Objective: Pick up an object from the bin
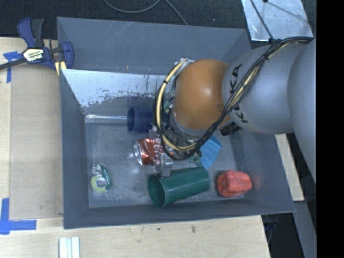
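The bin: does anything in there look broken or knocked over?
Yes. The red and silver drink can in the middle looks crushed and dented. The green cup near the front wall and the dark blue cup by the back wall both lie tipped on their sides.

The one camera hangs above the grey bin [161,47], looking down at it a little from one side, near enough that the bin takes up most of the frame. The arm [279,90] enters from the right edge.
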{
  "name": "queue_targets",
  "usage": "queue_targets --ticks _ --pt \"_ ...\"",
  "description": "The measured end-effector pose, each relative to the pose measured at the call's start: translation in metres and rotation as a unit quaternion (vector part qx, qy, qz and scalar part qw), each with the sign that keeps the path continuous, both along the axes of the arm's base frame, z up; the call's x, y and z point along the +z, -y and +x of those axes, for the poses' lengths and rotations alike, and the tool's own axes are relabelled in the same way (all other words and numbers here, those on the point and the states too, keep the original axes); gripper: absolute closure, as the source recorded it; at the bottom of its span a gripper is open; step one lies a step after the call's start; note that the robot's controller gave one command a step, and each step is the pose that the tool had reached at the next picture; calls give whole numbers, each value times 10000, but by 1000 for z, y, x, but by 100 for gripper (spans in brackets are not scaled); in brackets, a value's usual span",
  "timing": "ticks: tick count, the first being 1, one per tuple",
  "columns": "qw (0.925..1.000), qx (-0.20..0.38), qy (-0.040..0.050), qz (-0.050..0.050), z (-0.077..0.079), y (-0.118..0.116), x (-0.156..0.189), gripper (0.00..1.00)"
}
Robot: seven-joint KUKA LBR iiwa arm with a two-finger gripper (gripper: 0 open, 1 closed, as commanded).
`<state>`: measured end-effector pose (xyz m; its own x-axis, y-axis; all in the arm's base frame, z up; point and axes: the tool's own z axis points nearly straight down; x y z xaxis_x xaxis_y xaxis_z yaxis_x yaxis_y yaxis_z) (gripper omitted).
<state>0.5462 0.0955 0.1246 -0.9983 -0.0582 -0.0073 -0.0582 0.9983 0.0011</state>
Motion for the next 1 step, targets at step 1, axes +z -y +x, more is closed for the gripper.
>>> queue_targets --ticks 1 --pt "10000 -3 -16 -5 -4 1 2 0"
